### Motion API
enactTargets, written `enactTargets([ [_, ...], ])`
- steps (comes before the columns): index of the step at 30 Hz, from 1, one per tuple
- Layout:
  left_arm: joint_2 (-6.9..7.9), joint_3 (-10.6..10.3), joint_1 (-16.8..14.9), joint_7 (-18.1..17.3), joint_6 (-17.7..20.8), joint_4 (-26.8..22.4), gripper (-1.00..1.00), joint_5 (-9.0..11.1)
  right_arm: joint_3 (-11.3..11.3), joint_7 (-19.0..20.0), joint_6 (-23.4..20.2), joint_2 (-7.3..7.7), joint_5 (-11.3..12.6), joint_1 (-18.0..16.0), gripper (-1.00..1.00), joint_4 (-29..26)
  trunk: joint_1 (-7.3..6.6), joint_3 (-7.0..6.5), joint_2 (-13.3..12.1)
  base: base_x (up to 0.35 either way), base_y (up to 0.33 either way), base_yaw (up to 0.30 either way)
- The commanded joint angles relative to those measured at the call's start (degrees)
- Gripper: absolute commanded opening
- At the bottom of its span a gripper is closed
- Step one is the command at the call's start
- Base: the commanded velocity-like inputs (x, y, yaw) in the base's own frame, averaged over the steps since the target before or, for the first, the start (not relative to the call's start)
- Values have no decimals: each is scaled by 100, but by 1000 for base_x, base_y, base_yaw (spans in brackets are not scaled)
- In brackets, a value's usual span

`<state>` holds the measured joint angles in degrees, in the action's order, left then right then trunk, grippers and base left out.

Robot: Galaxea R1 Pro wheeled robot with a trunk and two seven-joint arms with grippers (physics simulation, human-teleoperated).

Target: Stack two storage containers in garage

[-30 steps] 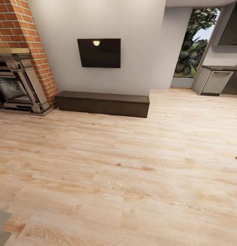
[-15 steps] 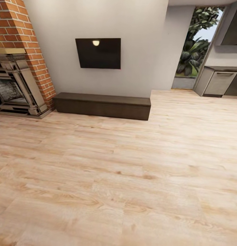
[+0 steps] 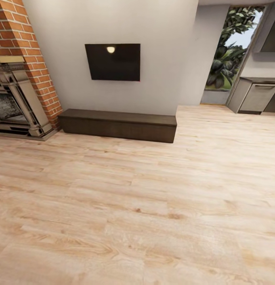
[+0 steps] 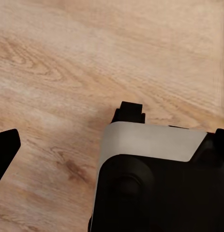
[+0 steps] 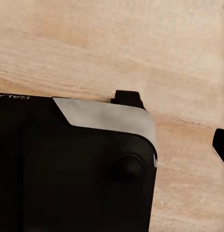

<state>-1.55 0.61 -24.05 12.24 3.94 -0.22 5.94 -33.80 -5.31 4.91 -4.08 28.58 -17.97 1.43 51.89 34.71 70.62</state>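
I am in the living room, over its light wood-plank floor. The two storage containers are out of view. In the left wrist view my left gripper hangs above the planks, one black fingertip far out at the picture's edge, nothing between the fingers. In the right wrist view my right gripper is likewise spread, with one fingertip at the edge and nothing held. My own dark base lies under both wrists.
A brick fireplace stands at the far left. A low dark bench runs along the pale wall under a black screen. At the far right are a window with plants and grey kitchen cabinets.
The whole head view has shifted: the bench and screen look slightly larger and lower, and a grey edge at the bottom left has left the picture. The camera moved, not the room.
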Motion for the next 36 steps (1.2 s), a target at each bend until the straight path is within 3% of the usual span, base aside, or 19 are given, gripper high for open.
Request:
enactTargets([
  [1,-3,0,-3,15,18,0,100,54,-48,-7,27,-5,51,-7,100,15,3,5,2,322,0,0],
  [29,6,0,-3,15,10,-1,100,56,-55,8,-36,-45,61,-6,100,15,3,5,2,322,0,1],
  [36,12,0,-3,15,11,-2,100,56,-48,-14,-3,-23,97,-5,100,15,3,27,2,322,0,222],
])
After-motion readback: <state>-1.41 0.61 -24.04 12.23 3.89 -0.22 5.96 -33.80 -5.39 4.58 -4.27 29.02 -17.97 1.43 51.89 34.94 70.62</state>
